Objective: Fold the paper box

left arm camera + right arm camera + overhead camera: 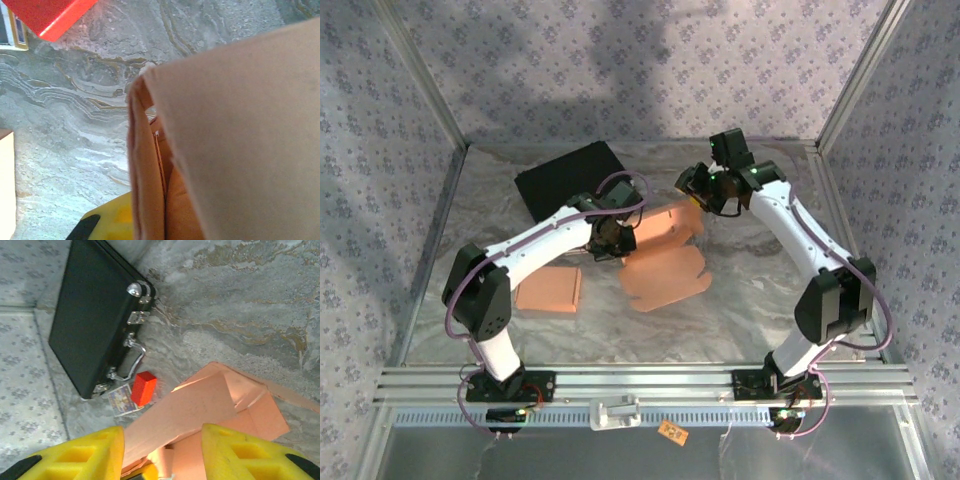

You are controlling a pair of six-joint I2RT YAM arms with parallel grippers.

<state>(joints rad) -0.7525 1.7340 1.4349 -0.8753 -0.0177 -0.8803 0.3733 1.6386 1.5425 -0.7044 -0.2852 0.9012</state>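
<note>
Flanking paper box: left gripper, right gripper

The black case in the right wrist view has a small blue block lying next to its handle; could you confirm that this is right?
Not quite. The small block lying next to the handle of the black case is red, not blue, as the right wrist view shows.
</note>
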